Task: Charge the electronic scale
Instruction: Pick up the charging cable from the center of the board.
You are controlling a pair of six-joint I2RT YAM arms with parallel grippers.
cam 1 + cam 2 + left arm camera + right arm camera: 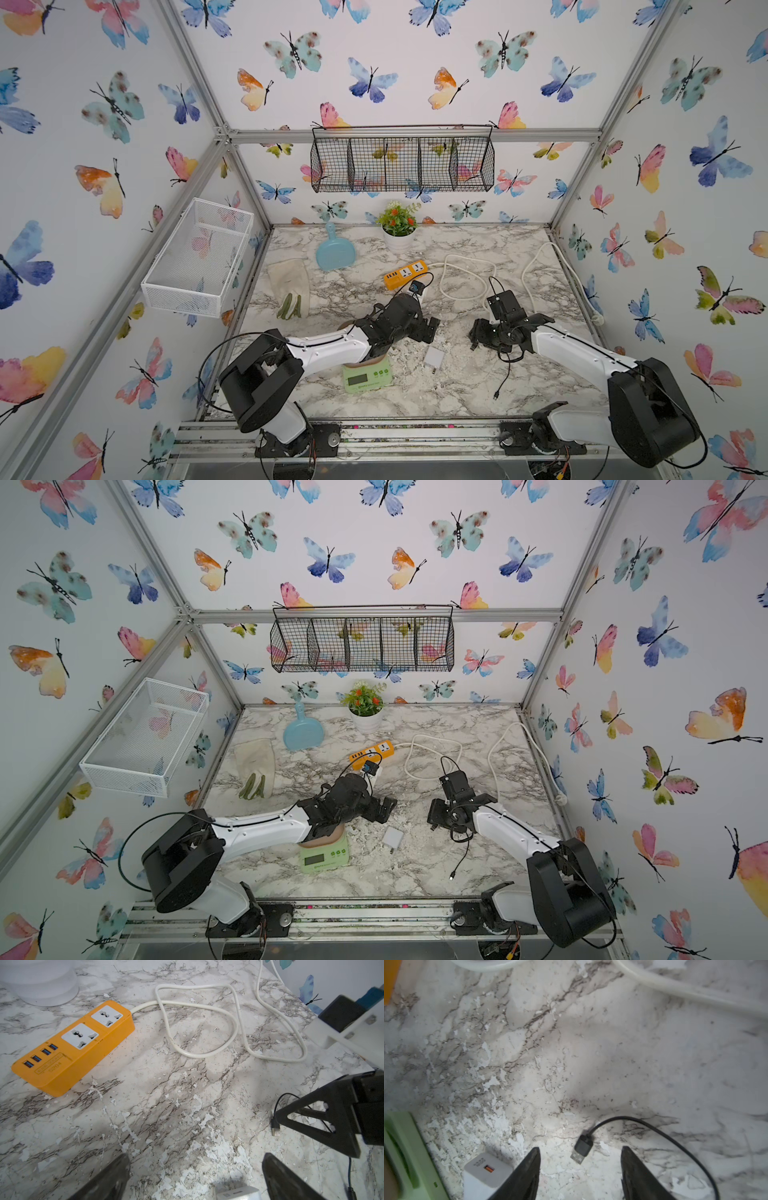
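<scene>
On tabletop (457, 399): one scale (368, 377), one charger (433, 356).

Electronic scale (368, 376) at 7 o'clock on the surface (511, 245), near the front edge. Charger cube (434, 356) just beside, at its 2 o'clock. Power strip (405, 274) well behind, near centre. Plant pot (399, 241) at 12, dustpan (334, 253) at 11, glove (291, 286) at 9, cable plug (496, 395) at 5.

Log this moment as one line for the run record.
right gripper: open over black USB cable plug on marble table | left gripper: open, near small white charger cube | pale green electronic scale: no cable visibly attached
</scene>
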